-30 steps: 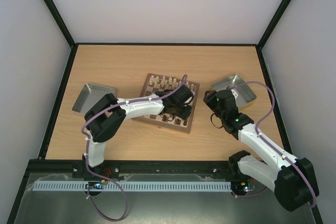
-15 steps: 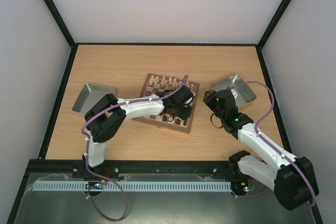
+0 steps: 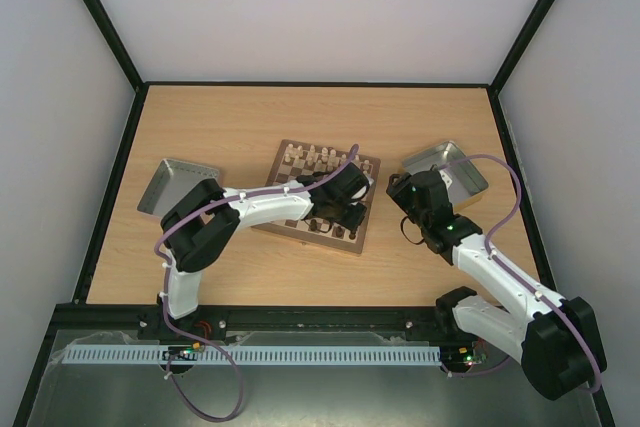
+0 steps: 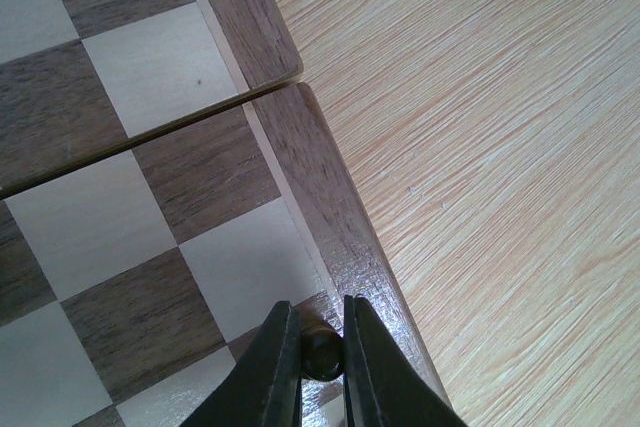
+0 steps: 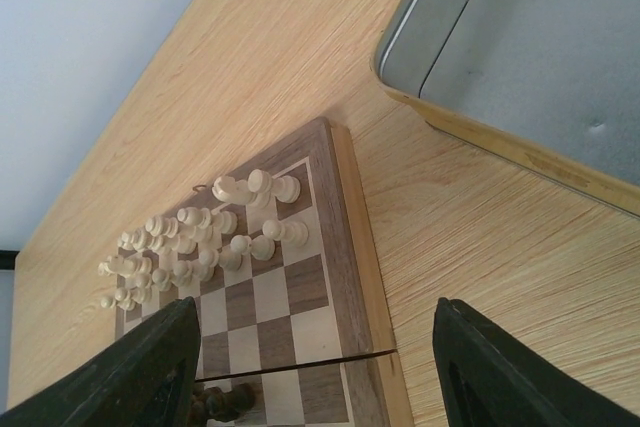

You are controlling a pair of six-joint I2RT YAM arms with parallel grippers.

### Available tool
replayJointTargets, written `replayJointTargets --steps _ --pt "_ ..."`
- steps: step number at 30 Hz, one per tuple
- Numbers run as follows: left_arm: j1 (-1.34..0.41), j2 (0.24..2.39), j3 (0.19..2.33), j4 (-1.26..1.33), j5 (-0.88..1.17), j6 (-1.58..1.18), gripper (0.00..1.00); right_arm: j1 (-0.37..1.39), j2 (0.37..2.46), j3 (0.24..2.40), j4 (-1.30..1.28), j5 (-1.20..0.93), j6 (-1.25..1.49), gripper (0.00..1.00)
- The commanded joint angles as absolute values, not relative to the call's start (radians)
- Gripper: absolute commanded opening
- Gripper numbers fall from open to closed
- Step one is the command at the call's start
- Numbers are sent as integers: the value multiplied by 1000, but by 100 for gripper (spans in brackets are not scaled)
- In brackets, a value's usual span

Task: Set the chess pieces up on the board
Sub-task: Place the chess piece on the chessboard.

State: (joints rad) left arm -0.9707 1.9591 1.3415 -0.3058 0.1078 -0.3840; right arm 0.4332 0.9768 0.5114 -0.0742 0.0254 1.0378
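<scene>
The board (image 3: 290, 230) lies at the table's middle, seen also in the left wrist view (image 4: 150, 197) and the right wrist view (image 5: 345, 247). Cream chess pieces (image 3: 315, 158) stand along its far rows (image 5: 200, 232). Dark chess pieces (image 3: 330, 226) stand near its front edge (image 5: 215, 405). My left gripper (image 4: 321, 352) is shut on a dark chess piece (image 4: 322, 351), just above a square by the board's right rim. In the top view its fingers are hidden under the arm (image 3: 345, 187). My right gripper (image 5: 310, 367) is open and empty, hovering right of the board (image 3: 405, 202).
A grey metal tray (image 3: 170, 185) sits left of the board. Another grey metal tray (image 3: 450, 169) sits at the right, behind my right gripper, and shows in the right wrist view (image 5: 540, 57). Bare wooden table (image 4: 500, 147) lies right of the board.
The left gripper has shifted slightly toward the board's right rim. The right arm has barely moved.
</scene>
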Motion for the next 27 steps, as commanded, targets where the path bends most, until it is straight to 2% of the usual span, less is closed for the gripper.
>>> replayJointTargets --steps 1,23,27 --pt "-978 1931 1316 -343 103 -366 6 430 973 507 -55 37 1032 63" --pt "-960 1876 1374 -365 106 -384 46 430 973 505 -29 13 1020 64" --pt "-941 1827 1366 -356 50 -401 51 429 980 524 -11 -92 932 64"
